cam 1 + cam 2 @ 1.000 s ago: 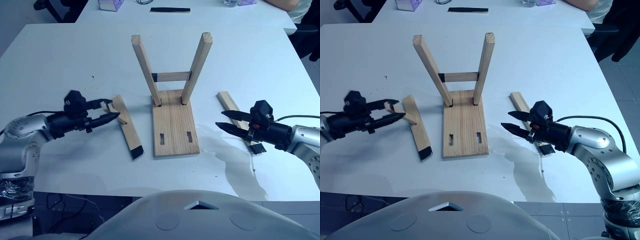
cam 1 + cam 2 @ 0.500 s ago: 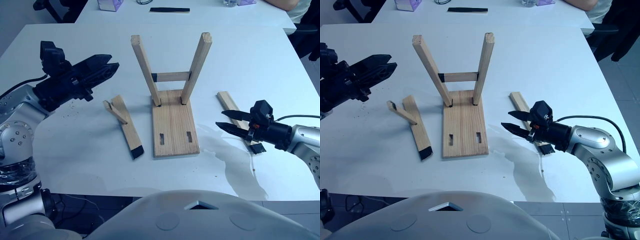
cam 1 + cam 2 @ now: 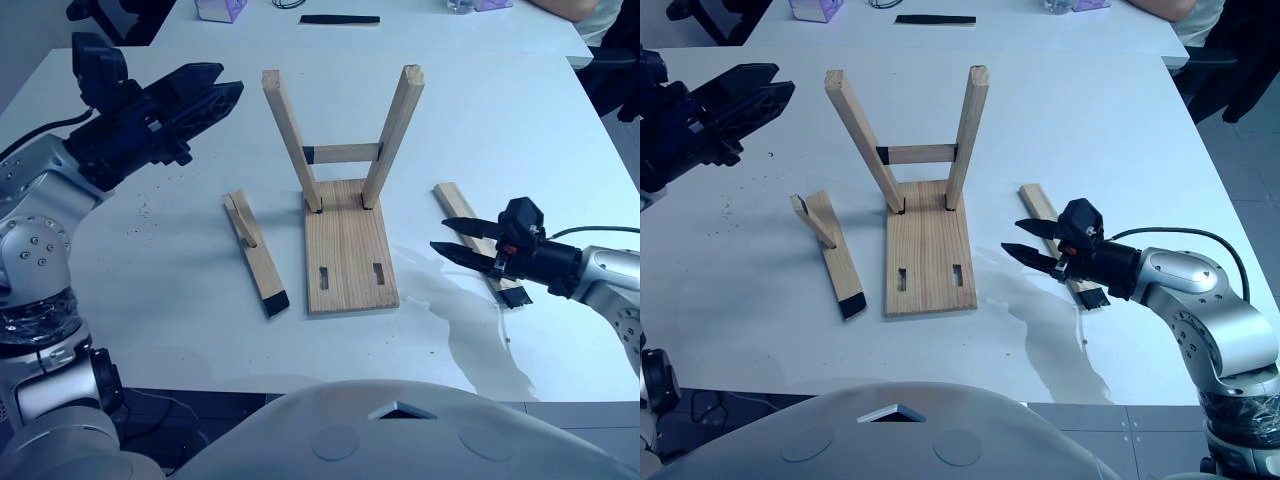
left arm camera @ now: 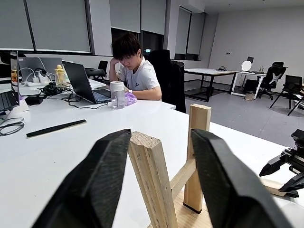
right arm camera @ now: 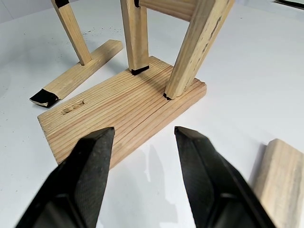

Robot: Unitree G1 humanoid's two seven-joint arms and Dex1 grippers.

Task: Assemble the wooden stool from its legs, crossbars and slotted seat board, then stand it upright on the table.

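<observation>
The slotted seat board (image 3: 348, 248) lies flat mid-table with two legs (image 3: 290, 135) standing in its far slots, joined by a crossbar (image 3: 345, 153). Its two near slots hold nothing. A loose leg with a stub crossbar (image 3: 254, 250) lies left of the board. Another loose leg (image 3: 470, 224) lies to the right. My left gripper (image 3: 218, 92) is open, raised above the table just left of the left upright leg (image 4: 153, 183). My right gripper (image 3: 447, 236) is open, low over the table right of the board (image 5: 118, 107), beside the right loose leg (image 5: 280, 187).
A black strip (image 3: 340, 19) lies on the far table. A person sits at the far table behind a laptop (image 4: 85, 85) and a bottle (image 4: 117, 94). Bare tabletop (image 3: 150, 290) lies to the left and front.
My left arm has risen from the loose left leg and swung up beside the upright leg. The loose left leg has shifted slightly. The right gripper has barely moved.
</observation>
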